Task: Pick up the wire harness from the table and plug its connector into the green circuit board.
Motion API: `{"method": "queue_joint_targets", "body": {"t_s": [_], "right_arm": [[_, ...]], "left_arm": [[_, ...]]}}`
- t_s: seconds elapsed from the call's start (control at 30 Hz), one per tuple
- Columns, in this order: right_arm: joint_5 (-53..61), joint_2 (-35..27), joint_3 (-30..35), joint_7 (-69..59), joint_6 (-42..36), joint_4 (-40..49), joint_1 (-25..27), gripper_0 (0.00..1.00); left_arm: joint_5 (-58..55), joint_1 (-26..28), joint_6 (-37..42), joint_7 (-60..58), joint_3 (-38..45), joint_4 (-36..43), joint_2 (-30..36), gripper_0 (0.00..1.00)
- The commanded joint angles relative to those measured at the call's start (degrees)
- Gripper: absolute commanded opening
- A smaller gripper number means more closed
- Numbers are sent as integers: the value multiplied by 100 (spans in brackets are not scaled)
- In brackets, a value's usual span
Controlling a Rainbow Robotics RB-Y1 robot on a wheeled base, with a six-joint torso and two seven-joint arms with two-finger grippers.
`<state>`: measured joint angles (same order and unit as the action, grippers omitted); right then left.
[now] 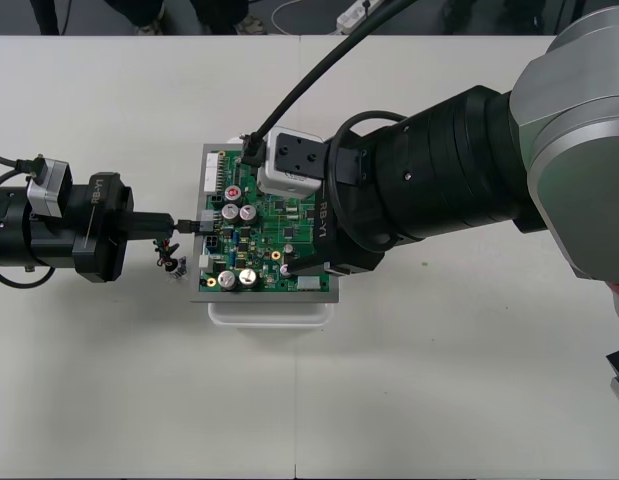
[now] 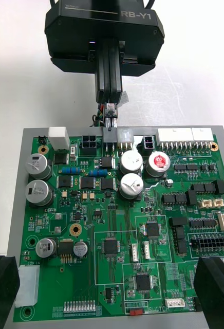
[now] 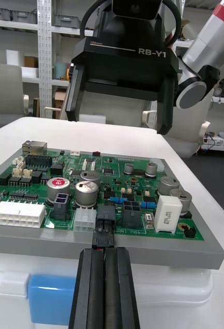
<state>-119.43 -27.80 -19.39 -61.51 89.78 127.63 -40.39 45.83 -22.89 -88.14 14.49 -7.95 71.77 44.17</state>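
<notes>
Green circuit board (image 1: pixel 274 235), mounted on a grey plate (image 1: pixel 259 297) atop a white base (image 1: pixel 269 315), sits mid-table (image 1: pixel 439 380) with both my arms gathered at it. My left arm reaches in level from the left, bringing the left gripper (image 1: pixel 192 223) to the board's left edge. Its black fingers (image 3: pixel 91 288) are pressed close together on the wire harness (image 1: pixel 171 255), just behind its small black plug (image 3: pixel 105 226). The plug touches a connector at the board's edge; whether it is fully seated I cannot tell. The harness's red and black wires and metal socket (image 1: pixel 175 266) trail just off the board's left edge, beside the left fingers. My right arm slants in from the right, and the right gripper (image 3: pixel 119 123) hovers above the board, its fingers (image 2: pixel 217 290) spread wide and holding nothing
</notes>
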Motion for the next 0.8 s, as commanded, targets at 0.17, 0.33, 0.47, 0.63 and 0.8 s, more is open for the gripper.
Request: {"method": "queue_joint_targets", "body": {"t_s": [0.17, 0.33, 0.47, 0.63, 0.8], "right_arm": [[86, 90, 173, 175, 22, 60, -153, 99], [95, 90, 173, 166, 22, 78, -153, 99], [104, 90, 173, 175, 22, 87, -153, 99], [121, 108, 173, 166, 22, 87, -153, 99], [130, 108, 173, 166, 22, 95, -144, 99]], "left_arm": [[75, -234, -186, 449, -102, 276, -180, 0], [93, -251, -186, 458, -93, 276, -224, 0], [101, -287, -186, 414, -93, 276, -251, 0], [110, -313, -186, 361, -93, 276, -304, 0], [110, -331, -186, 326, -93, 276, -356, 0]]}}
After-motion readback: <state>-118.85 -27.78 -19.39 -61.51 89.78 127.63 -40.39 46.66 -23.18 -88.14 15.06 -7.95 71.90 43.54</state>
